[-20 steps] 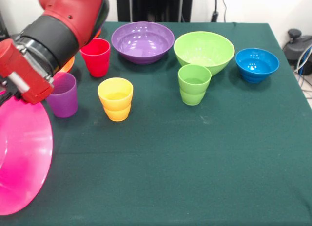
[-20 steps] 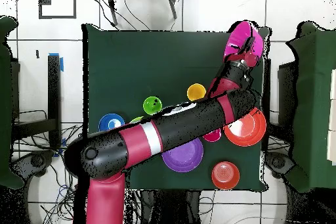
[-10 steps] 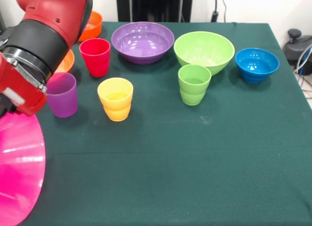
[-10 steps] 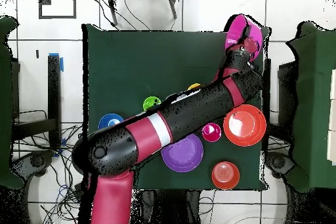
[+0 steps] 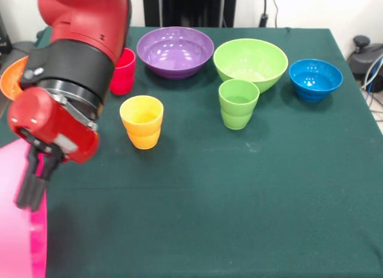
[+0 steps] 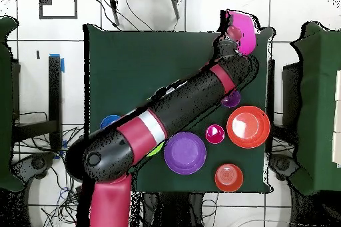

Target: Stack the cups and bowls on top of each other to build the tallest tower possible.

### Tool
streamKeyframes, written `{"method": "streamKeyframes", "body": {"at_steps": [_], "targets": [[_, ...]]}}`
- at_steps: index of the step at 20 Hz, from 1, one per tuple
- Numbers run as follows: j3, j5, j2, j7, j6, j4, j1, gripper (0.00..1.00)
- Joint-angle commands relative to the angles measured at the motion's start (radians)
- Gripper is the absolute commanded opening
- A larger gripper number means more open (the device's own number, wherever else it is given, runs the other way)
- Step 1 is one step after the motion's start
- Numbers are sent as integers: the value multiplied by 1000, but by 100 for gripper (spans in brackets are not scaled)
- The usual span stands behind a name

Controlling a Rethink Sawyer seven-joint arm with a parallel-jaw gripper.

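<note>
Gripping the big pink bowl [image 5: 18, 230] tilted on edge at the table's [image 5: 251, 200] corner, the gripper [image 5: 33, 182] hangs well clear of the yellow cup [image 5: 141, 121], with bare green cloth stretching wide beside that cup and no writing readable on anything.

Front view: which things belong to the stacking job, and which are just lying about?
Job: pink bowl in the gripper, purple bowl, lime green bowl, blue bowl, orange bowl, red cup, yellow cup, green cup.
Lying about: cables off the table's edge.
</note>
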Motion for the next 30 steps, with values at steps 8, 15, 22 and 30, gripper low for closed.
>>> {"method": "streamKeyframes", "body": {"at_steps": [8, 15, 22, 30], "targets": [[237, -69, 67, 165, 175, -144, 103, 0], [279, 86, 91, 90, 223, -75, 159, 0], [298, 165, 112, 83, 276, -58, 190, 0], [317, 200, 120, 98, 337, -50, 218, 0]]}}
